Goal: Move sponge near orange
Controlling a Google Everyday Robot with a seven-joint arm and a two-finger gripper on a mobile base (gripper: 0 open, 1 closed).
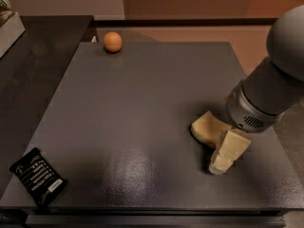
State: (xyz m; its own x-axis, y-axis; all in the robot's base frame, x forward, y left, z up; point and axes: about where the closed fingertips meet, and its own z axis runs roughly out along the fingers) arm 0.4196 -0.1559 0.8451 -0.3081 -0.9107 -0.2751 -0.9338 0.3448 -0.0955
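The sponge (207, 126), a pale yellow-beige foam pad, lies flat on the right part of the dark grey table (142, 113). My gripper (221, 156) hangs just to the right and front of it, low over the table, overlapping the sponge's near-right end. The grey arm comes in from the right edge and hides the sponge's right side. The orange (112, 42), small and round, sits at the far left corner of the table, far from the sponge and the gripper.
A black snack packet (38, 182) lies at the table's near left corner. A dark counter (33, 65) adjoins the table on the left, with a pale box (8, 25) at its far left edge.
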